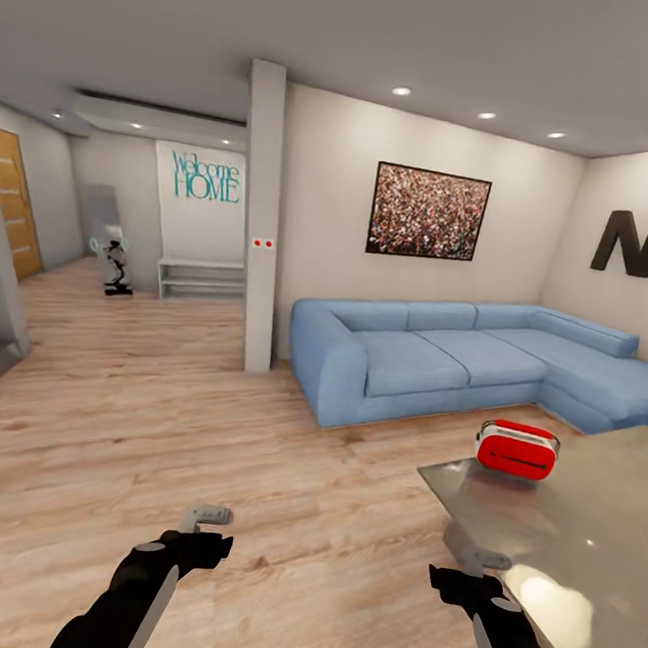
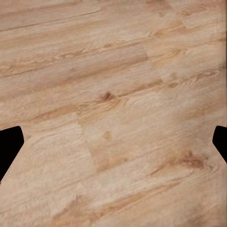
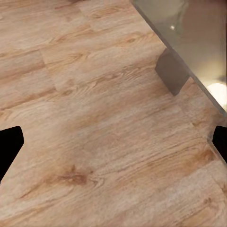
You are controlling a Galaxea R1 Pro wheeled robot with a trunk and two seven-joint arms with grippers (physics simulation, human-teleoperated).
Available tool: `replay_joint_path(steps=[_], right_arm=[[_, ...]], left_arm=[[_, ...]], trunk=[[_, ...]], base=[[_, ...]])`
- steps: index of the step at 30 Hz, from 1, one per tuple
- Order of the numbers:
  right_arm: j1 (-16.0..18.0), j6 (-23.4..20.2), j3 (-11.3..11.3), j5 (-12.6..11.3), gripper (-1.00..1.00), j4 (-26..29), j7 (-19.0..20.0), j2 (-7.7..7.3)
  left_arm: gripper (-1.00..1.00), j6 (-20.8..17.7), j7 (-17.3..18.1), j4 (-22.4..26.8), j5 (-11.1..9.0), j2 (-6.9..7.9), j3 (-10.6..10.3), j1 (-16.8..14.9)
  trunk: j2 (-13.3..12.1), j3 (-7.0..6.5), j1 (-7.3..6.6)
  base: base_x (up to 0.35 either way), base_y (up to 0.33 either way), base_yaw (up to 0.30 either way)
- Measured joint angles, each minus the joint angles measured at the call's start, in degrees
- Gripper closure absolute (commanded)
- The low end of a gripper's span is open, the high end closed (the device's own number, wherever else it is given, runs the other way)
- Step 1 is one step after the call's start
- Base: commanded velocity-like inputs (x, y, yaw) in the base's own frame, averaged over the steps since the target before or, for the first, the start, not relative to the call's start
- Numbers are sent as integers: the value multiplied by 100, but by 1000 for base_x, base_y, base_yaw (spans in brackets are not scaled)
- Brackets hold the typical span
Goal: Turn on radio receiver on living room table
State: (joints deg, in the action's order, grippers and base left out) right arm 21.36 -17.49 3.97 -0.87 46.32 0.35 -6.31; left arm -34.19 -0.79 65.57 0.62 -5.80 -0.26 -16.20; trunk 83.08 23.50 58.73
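Note:
The red radio receiver (image 1: 517, 449), with white trim and a thin top handle, stands upright near the far left corner of the glossy grey table (image 1: 581, 540). Its dial shows from here. Both arms hang low over the wood floor, well short of the radio. My left gripper (image 1: 206, 519) is far to the radio's left; in the left wrist view its dark fingertips (image 2: 9, 147) stand wide apart over bare floor, open and empty. My right gripper (image 1: 483, 561) is beside the table's left edge, open; its wrist view shows the table top (image 3: 198, 33) and the grey base (image 3: 172, 72).
A long blue sectional sofa (image 1: 461, 355) runs behind the table, under a crowd picture (image 1: 428, 213) and a black "N" (image 1: 632, 241). A white pillar (image 1: 261, 216) stands mid-room. The hallway at the back left holds a low shelf (image 1: 200, 278) and a wooden door (image 1: 11, 198). Open wood floor lies ahead.

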Motion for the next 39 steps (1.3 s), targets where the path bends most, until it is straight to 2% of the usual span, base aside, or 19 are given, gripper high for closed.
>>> replay_joint_path(steps=[25,31,39], right_arm=[[0,0,-4,7,-100,-37,0,7],[0,209,-20,13,-100,-191,0,13],[0,245,-29,25,-100,-244,0,16]], left_arm=[[-100,0,-1,0,0,0,6,0],[-100,0,0,0,1,0,2,-3],[-100,0,0,0,1,4,6,-3]], trunk=[[0,-92,0],[0,-114,0],[0,-138,0]], base=[[259,242,-259],[259,231,-259],[259,227,-195]])
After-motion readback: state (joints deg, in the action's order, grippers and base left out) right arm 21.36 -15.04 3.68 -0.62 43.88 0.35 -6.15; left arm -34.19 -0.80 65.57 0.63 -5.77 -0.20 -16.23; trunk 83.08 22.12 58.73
